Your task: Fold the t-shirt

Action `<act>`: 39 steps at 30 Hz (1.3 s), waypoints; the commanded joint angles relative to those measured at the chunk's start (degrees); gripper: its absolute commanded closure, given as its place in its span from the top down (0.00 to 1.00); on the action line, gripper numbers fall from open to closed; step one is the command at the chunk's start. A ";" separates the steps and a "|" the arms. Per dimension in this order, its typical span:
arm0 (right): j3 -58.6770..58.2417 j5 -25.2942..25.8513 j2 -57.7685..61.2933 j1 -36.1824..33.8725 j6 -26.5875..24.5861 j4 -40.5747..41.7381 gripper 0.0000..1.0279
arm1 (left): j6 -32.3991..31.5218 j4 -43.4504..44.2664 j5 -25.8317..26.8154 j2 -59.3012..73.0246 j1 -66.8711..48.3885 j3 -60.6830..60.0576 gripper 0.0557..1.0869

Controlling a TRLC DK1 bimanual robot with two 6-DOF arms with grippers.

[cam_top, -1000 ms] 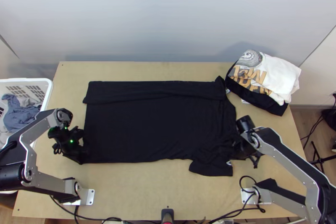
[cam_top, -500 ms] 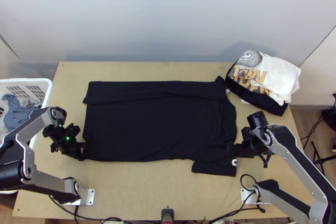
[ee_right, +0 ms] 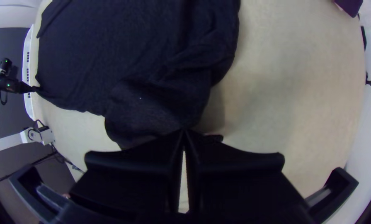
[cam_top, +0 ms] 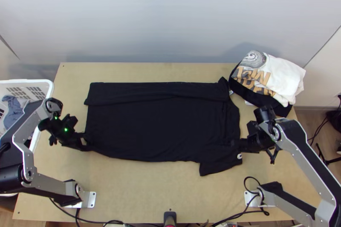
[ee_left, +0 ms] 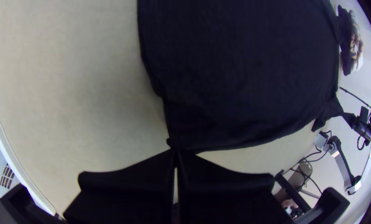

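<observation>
The black t-shirt lies spread across the middle of the table, its far edge folded over in a long strip. My left gripper is at the shirt's near left corner; in the left wrist view my left gripper is shut on that corner of the shirt. At the near right, beside the sleeve, is my right gripper. The right wrist view has my right gripper shut on the shirt's edge, where the cloth is bunched in wrinkles.
At the table's back right lies a pile of folded clothes, a white printed one on black cloth. A white laundry basket with clothes stands beyond the left edge. Bare wood runs along the near side.
Both grippers have moved up the picture, toward the far side, the left slightly leftward and the right rightward. The shirt's near corners have shifted with them, and its near edge now curves.
</observation>
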 commanded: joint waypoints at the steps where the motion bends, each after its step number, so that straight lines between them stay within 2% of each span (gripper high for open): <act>1: 5.52 -0.18 4.20 -0.98 0.47 -0.52 0.03 | -2.98 -1.57 1.43 2.77 0.70 7.66 0.04; 9: 13.34 0.53 11.49 -4.14 -0.14 -0.34 0.03 | -4.03 -4.29 2.04 5.50 0.97 15.13 0.04; 15: 20.46 8.96 17.56 -5.55 0.65 0.80 0.03 | -4.12 -4.82 2.13 5.94 1.23 17.42 0.04; 18: 22.92 10.81 20.55 -5.55 2.23 0.80 0.03 | -4.12 -5.43 2.39 6.55 1.14 18.83 0.04; 28: 27.76 12.66 24.94 -5.55 4.52 2.47 0.03 | -5.18 -6.22 2.83 9.10 1.14 24.19 0.04; 39: 34.96 13.27 28.98 -3.27 7.33 4.93 0.03 | -12.30 -4.55 3.98 14.90 -0.79 33.85 0.04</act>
